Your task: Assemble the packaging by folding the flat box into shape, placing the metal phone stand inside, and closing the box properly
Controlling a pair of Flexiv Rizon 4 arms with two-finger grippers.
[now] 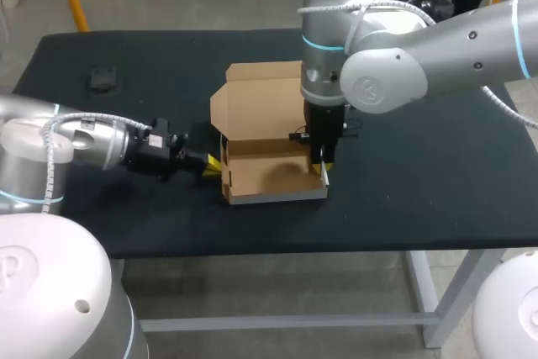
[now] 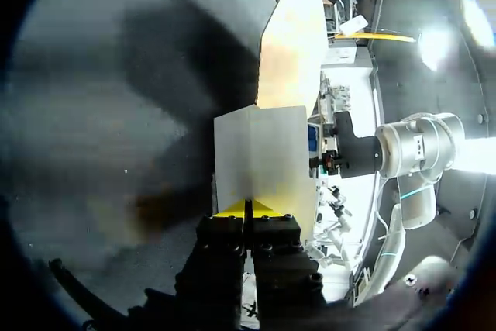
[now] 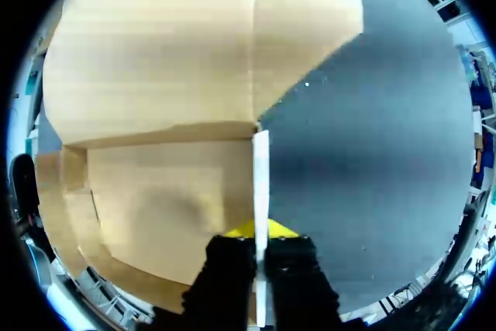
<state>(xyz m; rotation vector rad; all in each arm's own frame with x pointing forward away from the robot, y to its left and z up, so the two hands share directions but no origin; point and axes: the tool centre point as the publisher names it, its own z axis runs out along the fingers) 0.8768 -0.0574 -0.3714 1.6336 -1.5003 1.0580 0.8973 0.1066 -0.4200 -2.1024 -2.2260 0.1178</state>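
Right gripper point(image 1: 324, 175) pinches a wall of the box point(image 1: 261, 107); clenched left gripper point(image 1: 213, 166) touches the opposite side

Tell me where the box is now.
Head view: the box, lid open, sits centred on the table, the left gripper shut against its left wall, the right gripper clamped on its right.

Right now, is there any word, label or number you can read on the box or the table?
None readable.
The cardboard box is plain brown in every view.
The small black object on the table is too small to show any marking.
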